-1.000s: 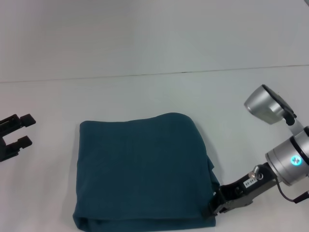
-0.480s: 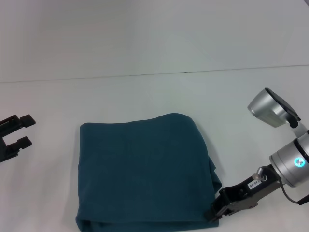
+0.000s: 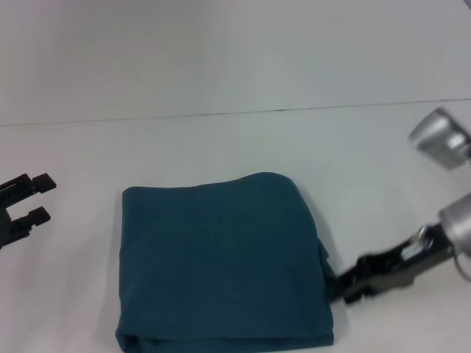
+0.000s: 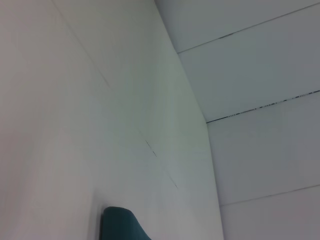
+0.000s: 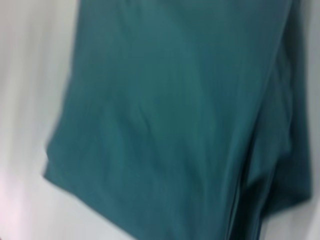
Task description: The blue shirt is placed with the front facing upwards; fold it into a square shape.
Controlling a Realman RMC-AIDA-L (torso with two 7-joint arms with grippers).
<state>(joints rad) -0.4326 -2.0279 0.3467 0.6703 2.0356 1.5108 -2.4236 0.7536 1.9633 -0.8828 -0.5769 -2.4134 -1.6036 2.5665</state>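
Note:
The blue shirt (image 3: 221,265) lies folded into a rough square on the white table, plain teal side up, with no lettering showing. Its folded layers bunch along the right edge. My right gripper (image 3: 340,287) hovers just off that right edge, near the shirt's front right corner, and looks free of the cloth. The right wrist view is filled by the blue shirt (image 5: 175,115) with its layered edge. My left gripper (image 3: 40,197) is parked at the far left of the table, open and empty. A corner of the blue shirt (image 4: 122,225) shows in the left wrist view.
The white table (image 3: 235,147) stretches bare behind the shirt up to a dark seam line (image 3: 294,110) running across it. Bare table also lies between the left gripper and the shirt.
My right gripper has pulled back from the shirt's front right corner, moving right and away from me. The shirt stays flat where it lay. The left arm has not moved.

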